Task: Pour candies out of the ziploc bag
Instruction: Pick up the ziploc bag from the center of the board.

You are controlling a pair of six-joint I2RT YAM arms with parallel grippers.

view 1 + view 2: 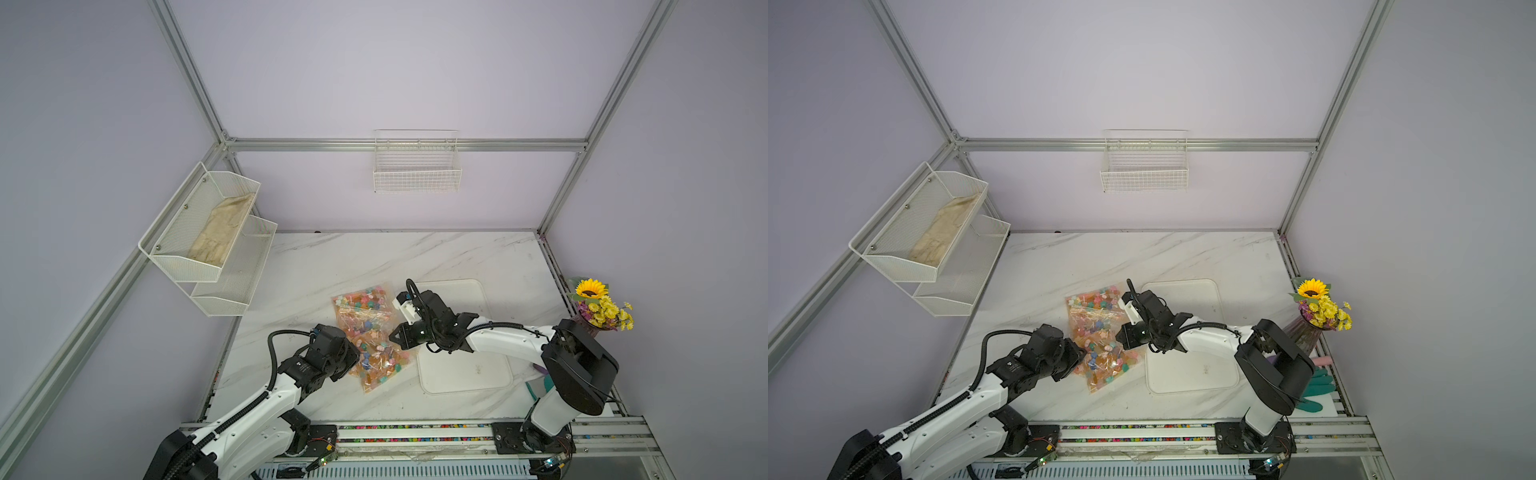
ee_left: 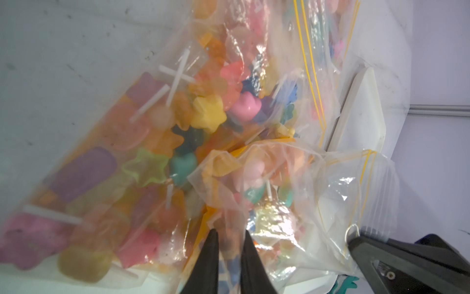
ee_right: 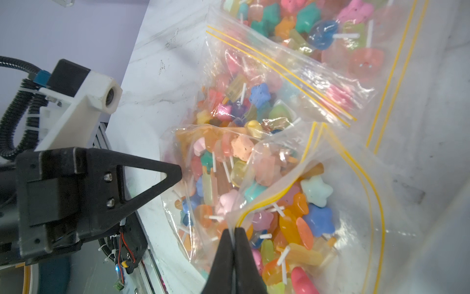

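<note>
Three clear ziploc bags with yellow zip lines lie overlapping on the marble table, packed with the candies. The ziploc bag nearest me stretches between my two grippers. In the right wrist view my right gripper is shut on that bag's mouth edge, right at the yellow zip line. My left gripper is closing on a bunched fold of plastic at the bag's other end. From the right wrist its tip shows against the bag. In both top views the left jaws are hidden under the wrist.
A white tray lies just right of the bags, under my right arm. A vase of yellow flowers stands at the table's right edge, with a teal glove near it. A mesh shelf and a wire basket hang on the walls.
</note>
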